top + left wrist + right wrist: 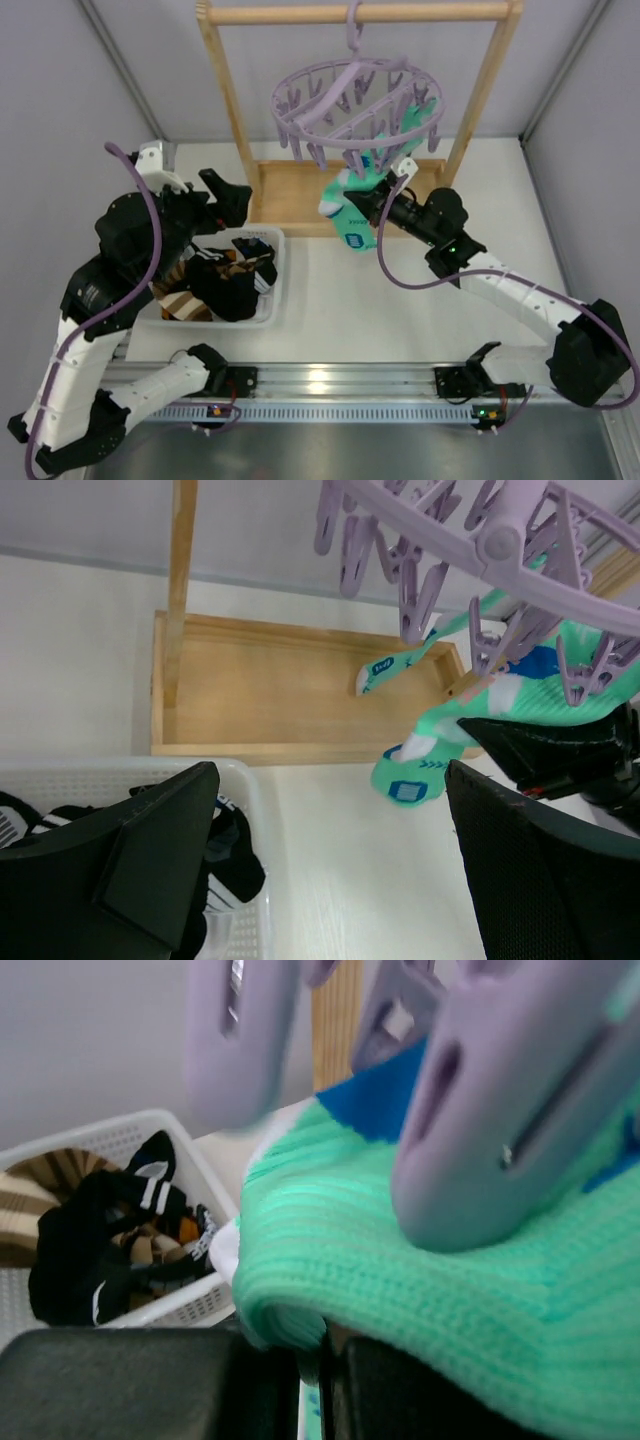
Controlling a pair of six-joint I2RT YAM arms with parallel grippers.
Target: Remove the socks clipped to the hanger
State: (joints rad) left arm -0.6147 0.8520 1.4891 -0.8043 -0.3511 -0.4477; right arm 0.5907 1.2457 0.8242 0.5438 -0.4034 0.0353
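Now: right jaws pinched on mint sock clipped to hanger, far centre; left jaws spread wide over far edge of basket holding socks, near left on counter.

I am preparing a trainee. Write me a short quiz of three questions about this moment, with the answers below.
1. True or false: the right gripper is shut on a mint sock clipped to the hanger.
2. The black socks lie: A) in the wooden tray B) in the white basket C) on the table.
3. Fill in: the left gripper is ___.
Key: 1 true; 2 B; 3 open.
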